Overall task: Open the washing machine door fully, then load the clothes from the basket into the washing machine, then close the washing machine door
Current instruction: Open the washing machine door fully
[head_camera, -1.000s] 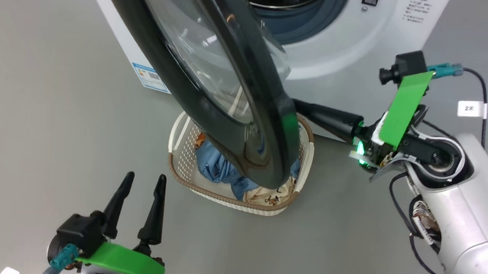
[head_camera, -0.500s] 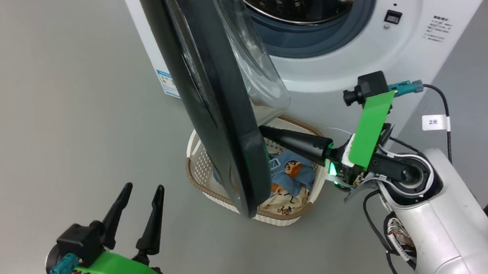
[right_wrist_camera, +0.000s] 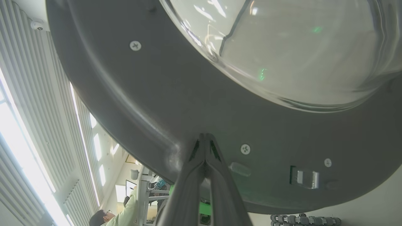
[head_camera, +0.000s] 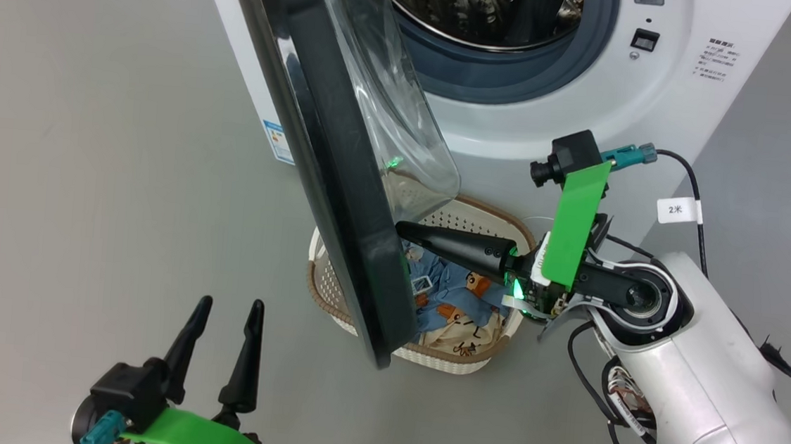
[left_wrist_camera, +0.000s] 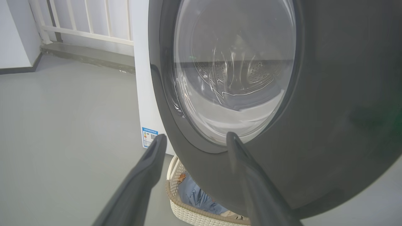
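The washing machine [head_camera: 575, 88] stands at the top with its steel drum [head_camera: 483, 3] exposed. Its black-rimmed door [head_camera: 341, 196] hangs partly open, edge-on over the basket [head_camera: 455, 361]. Blue and cream clothes [head_camera: 459, 305] lie in the basket. My right gripper [head_camera: 403, 231] is shut, its tips pressed against the door's inner rim [right_wrist_camera: 157, 103], just below the glass bowl [right_wrist_camera: 298, 47]. My left gripper [head_camera: 226, 307] stands open at the lower left, apart from everything; in the left wrist view its gripper [left_wrist_camera: 194, 139] faces the door's outer glass [left_wrist_camera: 232, 72].
Grey floor [head_camera: 90, 155] spreads wide to the left of the machine. A black cable with a white tag [head_camera: 677, 209] runs along my right arm [head_camera: 700, 387]. A person [right_wrist_camera: 119, 213] sits in the background of the right wrist view. White railing [left_wrist_camera: 81, 18] stands behind the machine.
The door has swung further open, from covering the basket to standing edge-on, with my shut right gripper pushing its inner side. The camera has shifted too. The left gripper stays put.
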Controlling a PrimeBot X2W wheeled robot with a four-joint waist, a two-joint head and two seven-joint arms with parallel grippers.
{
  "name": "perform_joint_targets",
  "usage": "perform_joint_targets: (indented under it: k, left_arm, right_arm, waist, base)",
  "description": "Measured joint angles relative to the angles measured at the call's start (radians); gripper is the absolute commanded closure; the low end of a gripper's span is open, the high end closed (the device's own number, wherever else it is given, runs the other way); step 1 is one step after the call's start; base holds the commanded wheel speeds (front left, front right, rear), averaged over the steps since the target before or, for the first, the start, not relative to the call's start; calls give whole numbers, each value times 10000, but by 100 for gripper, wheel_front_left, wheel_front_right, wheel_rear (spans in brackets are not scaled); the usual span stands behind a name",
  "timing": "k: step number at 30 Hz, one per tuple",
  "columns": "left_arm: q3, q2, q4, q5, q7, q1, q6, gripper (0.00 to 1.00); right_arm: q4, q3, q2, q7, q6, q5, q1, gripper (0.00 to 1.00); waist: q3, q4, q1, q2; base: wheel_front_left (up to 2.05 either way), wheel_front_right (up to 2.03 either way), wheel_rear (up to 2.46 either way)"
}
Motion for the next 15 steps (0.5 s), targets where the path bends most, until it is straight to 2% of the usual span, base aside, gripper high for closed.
perform_joint_targets:
  k: [3, 4, 5, 8, 9, 10, 11, 15]
  left_arm:
    - [63, 2, 2, 40, 0, 12, 0, 0]
    - [75, 4, 2, 67, 0, 26, 0, 0]
    - [77, 4, 12, 75, 0, 41, 0, 0]
    - [77, 35, 54, 82, 0, 120, 0, 0]
    - [71, 65, 81, 84, 0, 161, 0, 0]
    - [71, 104, 113, 84, 0, 195, 0, 0]
    - [71, 153, 153, 82, 0, 214, 0, 0]
    - [221, 391, 226, 82, 0, 223, 0, 0]
  right_arm:
    - [12, -50, 13, -142, 0, -33, 156, 100]
    - [12, -63, 15, -186, 0, -50, 207, 96]
    - [12, -98, 15, -245, 0, -113, 248, 78]
    - [-13, -272, -46, -485, 0, -215, 427, 60]
    - [-31, -334, -73, -623, 0, -301, 492, 42]
    - [-33, -401, -98, -752, 0, -389, 570, 13]
    - [-36, -474, -144, -871, 0, -435, 665, 0]
    - [-77, -650, -405, -1283, 0, -552, 1059, 0]
  waist:
    - [-88, -74, 0, 0]
    - [-120, -110, -1, 0]
    - [-154, -150, -1, 0]
    - [-286, -286, -1, 0]
    - [-331, -344, -1, 0]
    - [-377, -401, -1, 0]
    - [-430, -460, 0, 0]
    - [-611, -745, 0, 0]
  base:
    - [0, 0, 0]
    - [0, 0, 0]
    - [0, 0, 0]
    - [0, 0, 0]
    - [0, 0, 0]
    - [0, 0, 0]
    - [0, 0, 0]
    - [0, 0, 0]
